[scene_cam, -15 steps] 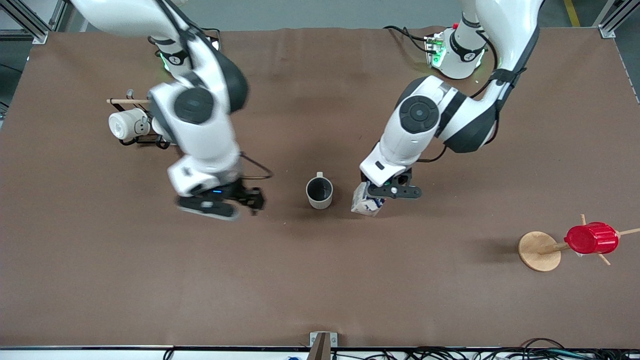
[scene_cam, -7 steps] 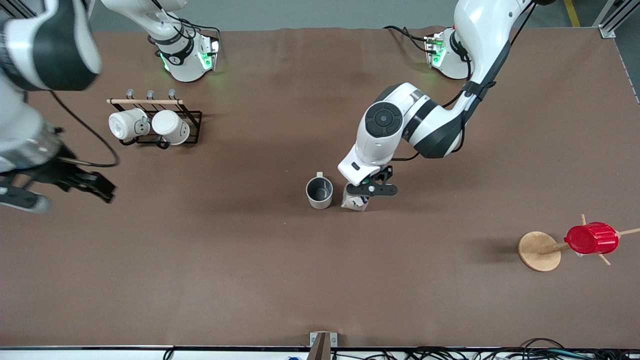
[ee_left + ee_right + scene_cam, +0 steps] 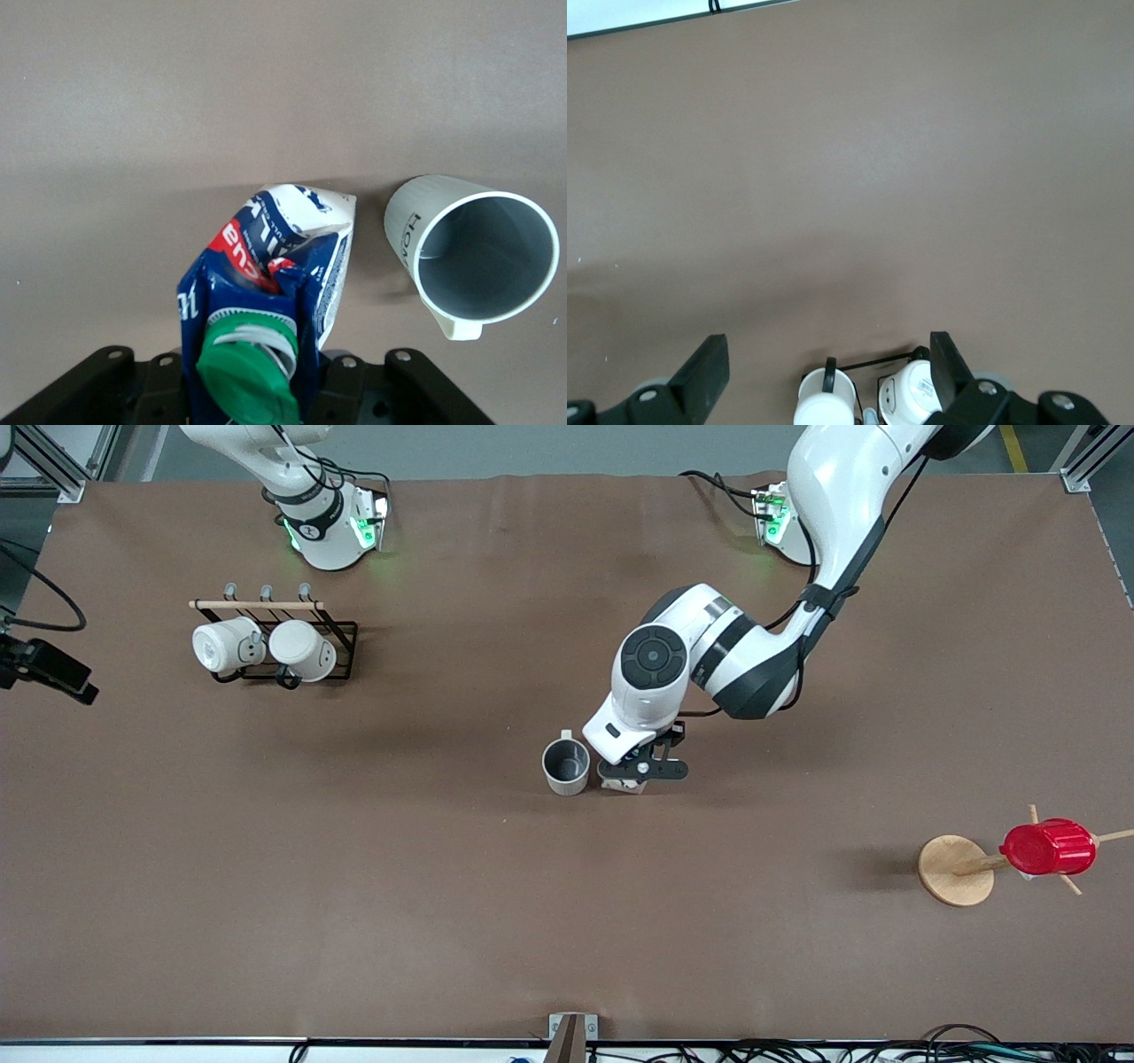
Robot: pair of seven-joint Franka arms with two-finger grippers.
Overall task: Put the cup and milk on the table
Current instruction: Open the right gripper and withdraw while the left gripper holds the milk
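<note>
The left gripper is clamped on the milk at frame centre, just beside the cup on the table. The carton's crumpling is shown only by the left wrist view. The right gripper is spread empty.

Bright, even overhead light, soft shadows on the table; sharp pics, no glare.

- My left arm: glossy white shells, dark grey joint bands, round grey cap.
- Black cable clipped along it.
- Green lights glowing on both bases.
- Right gripper: black fingers, what look like silver screws.
</note>
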